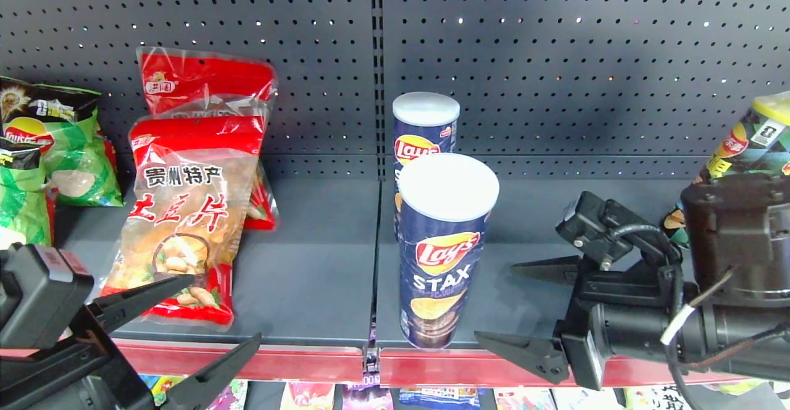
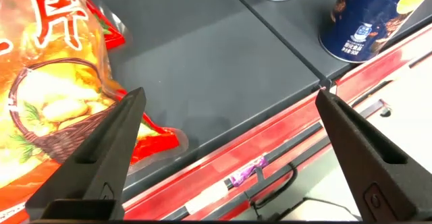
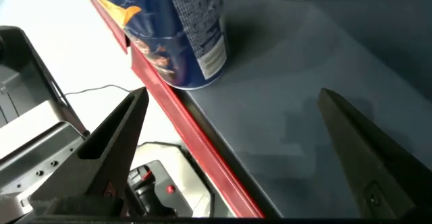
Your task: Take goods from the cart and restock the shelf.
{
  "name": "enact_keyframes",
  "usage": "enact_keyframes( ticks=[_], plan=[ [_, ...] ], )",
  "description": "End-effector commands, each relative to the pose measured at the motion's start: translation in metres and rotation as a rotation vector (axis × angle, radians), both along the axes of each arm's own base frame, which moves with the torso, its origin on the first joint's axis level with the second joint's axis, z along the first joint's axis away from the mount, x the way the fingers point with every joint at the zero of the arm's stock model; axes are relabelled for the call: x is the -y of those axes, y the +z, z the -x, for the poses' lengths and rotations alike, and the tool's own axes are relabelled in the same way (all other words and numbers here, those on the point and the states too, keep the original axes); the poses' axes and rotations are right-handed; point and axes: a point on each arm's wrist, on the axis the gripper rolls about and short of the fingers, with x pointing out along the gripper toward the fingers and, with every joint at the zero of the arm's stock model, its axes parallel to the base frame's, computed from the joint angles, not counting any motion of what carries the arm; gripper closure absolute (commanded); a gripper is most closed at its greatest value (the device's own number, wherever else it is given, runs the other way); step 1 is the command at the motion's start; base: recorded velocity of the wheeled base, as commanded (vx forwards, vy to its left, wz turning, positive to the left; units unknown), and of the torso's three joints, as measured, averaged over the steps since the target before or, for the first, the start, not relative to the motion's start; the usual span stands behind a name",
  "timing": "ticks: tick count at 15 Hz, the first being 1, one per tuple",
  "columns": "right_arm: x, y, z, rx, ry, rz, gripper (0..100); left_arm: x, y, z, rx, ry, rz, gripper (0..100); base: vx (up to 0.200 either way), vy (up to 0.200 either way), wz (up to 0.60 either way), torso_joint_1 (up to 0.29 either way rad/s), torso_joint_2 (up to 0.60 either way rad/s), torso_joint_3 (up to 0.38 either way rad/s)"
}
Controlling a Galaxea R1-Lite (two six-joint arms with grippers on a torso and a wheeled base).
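Blue chip canister [image 1: 445, 249], white lid, red-and-yellow logo, upright at front edge of grey shelf [image 1: 308, 262]; twin canister [image 1: 424, 129] just behind. Right gripper [image 1: 497, 302] beside front one, prongs spread wide, empty. Left gripper [image 1: 225, 308] at shelf lip, likewise spread, empty, near red snack bags [image 1: 182, 225] with white-and-red lettering. Green chip bags [image 1: 43, 150] far left.

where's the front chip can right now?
In the head view, the front chip can stands upright at the front edge of the shelf, just right of the centre seam, directly before the second can and left of the right gripper.
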Motion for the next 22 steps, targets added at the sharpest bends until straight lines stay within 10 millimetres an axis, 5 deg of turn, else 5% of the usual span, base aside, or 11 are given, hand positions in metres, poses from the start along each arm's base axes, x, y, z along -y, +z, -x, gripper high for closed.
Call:
enact_keyframes(
  ticks=[1,22],
  plan=[
    [-0.007,-0.005,-0.003,-0.016,0.012,0.016,0,0.0,0.0,0.0,0.001,0.0,0.001,0,0.0,0.0,0.0,0.0,0.0,0.0],
    [-0.009,-0.018,-0.025,-0.035,-0.094,0.079,0,0.0,-0.001,0.0,-0.01,0.003,0.008,0,0.0,0.0,0.0,0.0,0.0,0.0]
  ],
)
